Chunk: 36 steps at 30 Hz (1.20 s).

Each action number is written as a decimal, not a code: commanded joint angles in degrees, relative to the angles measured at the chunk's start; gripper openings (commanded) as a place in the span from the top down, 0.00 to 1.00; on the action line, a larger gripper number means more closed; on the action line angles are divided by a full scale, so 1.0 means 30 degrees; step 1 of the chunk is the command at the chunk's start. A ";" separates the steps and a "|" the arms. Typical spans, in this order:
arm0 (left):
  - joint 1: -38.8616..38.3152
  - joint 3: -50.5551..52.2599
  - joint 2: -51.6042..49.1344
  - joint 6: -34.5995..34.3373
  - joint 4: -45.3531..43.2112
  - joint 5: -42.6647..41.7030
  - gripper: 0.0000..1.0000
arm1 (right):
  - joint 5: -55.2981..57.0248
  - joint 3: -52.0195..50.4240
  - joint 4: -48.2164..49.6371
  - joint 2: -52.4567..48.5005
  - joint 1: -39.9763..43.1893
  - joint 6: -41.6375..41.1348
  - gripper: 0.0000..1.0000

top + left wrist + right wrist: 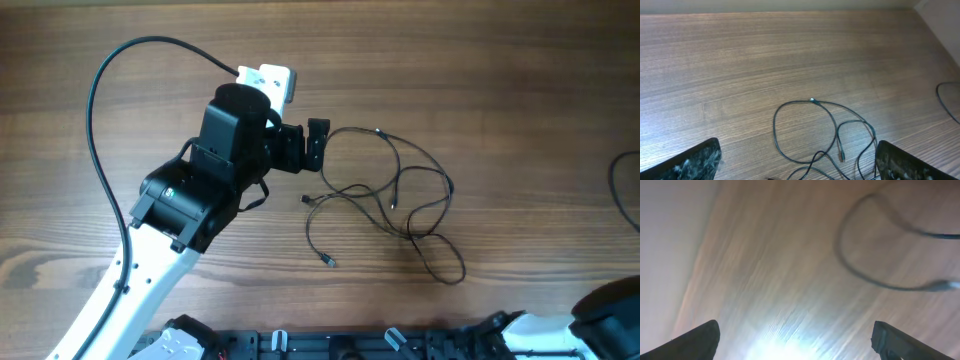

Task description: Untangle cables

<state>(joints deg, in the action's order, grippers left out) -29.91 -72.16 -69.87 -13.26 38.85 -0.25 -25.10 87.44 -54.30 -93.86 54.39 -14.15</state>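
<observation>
Cables (398, 190) lay in loose crossing loops near the middle of the table (520, 80), just beside the left hand (316, 143). That hand was spread wide and held nothing. The right hand (797, 342) was spread and empty too; the blurred cord (841, 245) in its view was perhaps not one of the cables. For a good pick, the left hand should close on one free plug end (328, 262), away from the crossings, and draw it out slowly.
</observation>
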 commanded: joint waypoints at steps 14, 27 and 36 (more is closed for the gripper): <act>-0.0029 -0.0058 -0.0007 -0.0240 -0.0066 0.0189 0.00 | -0.0590 -0.0124 0.0444 -0.0488 -1.4367 0.8699 0.00; -0.0029 -0.0058 -0.0007 -0.0240 -0.0066 0.0189 0.00 | -0.1851 -0.1268 0.2142 -0.5049 -1.8527 1.2910 0.01; -0.0029 -0.0058 -0.0007 -0.0240 -0.0066 0.0189 0.00 | -0.1741 -0.1282 0.4823 -0.7512 -2.1260 1.4047 0.05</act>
<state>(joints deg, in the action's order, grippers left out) -29.91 -72.16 -69.87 -13.26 38.83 -0.27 -29.15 83.81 -40.82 -113.93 -8.56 24.75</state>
